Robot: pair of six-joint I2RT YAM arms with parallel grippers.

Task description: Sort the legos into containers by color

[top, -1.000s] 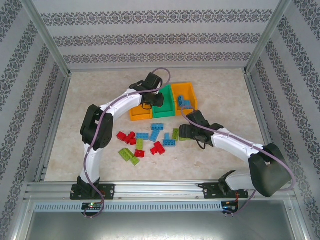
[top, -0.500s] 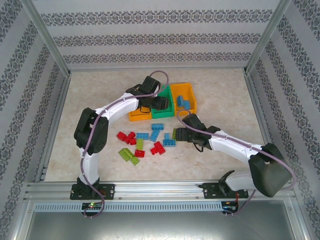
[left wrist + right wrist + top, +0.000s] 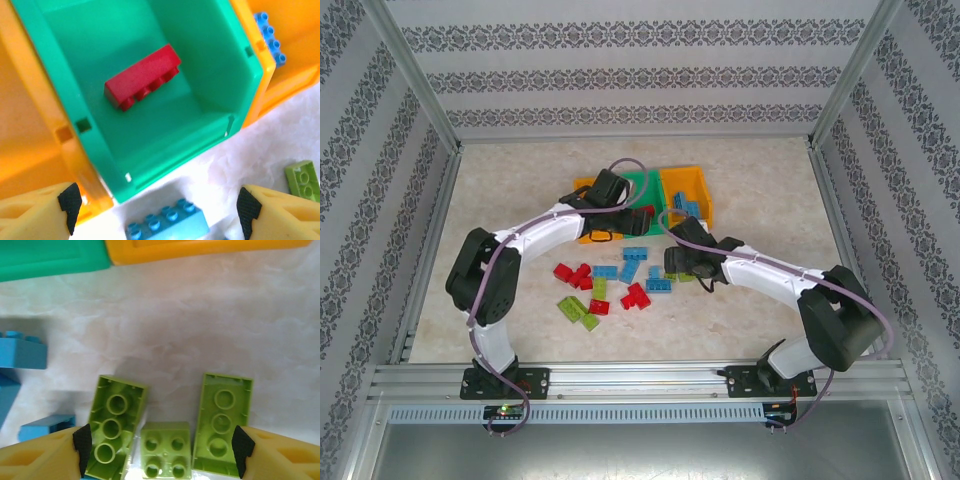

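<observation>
Hovering over the green bin's (image 3: 165, 130) near edge, the left gripper (image 3: 159, 212) gapes wide and empty; a red brick (image 3: 142, 77) lies inside. The right gripper (image 3: 161, 452), spread wide, straddles three lime bricks (image 3: 222, 422) on the table (image 3: 200, 325).

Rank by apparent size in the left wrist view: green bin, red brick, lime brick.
1. green bin
2. red brick
3. lime brick, though the frame edge cuts it off, so its rank against the red one is unsure.
</observation>
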